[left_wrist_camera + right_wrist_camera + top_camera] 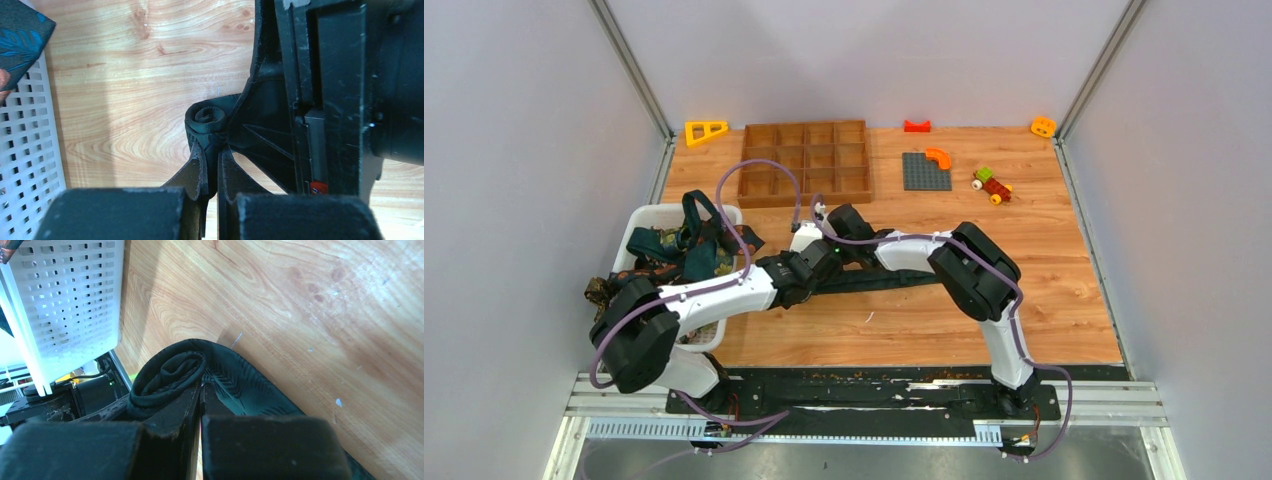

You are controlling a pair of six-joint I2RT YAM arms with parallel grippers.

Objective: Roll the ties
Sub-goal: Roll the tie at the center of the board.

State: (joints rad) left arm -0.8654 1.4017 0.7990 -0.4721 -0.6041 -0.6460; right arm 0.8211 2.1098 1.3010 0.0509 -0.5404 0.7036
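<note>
Both left tool (214, 150) and right tool (200, 390) clamp the tie roll (210, 117), tail partly hidden.

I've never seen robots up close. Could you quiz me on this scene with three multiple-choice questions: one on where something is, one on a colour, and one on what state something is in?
1. Where do the spare ties lie?
A) on a hanger
B) in the white basket at the table's left
C) in a drawer

2. What colour is the curved piece on the grey plate?
A) orange
B) blue
C) white

3. How do the left gripper and right gripper stand?
A) both wide open
B) one open, one shut
C) both shut on the rolled end of the dark tie

Answers:
1 B: the top view shows them heaped in the basket.
2 A: it shows bright orange against the grey.
3 C: each wrist view shows the fingers pinched together at the roll.
</note>
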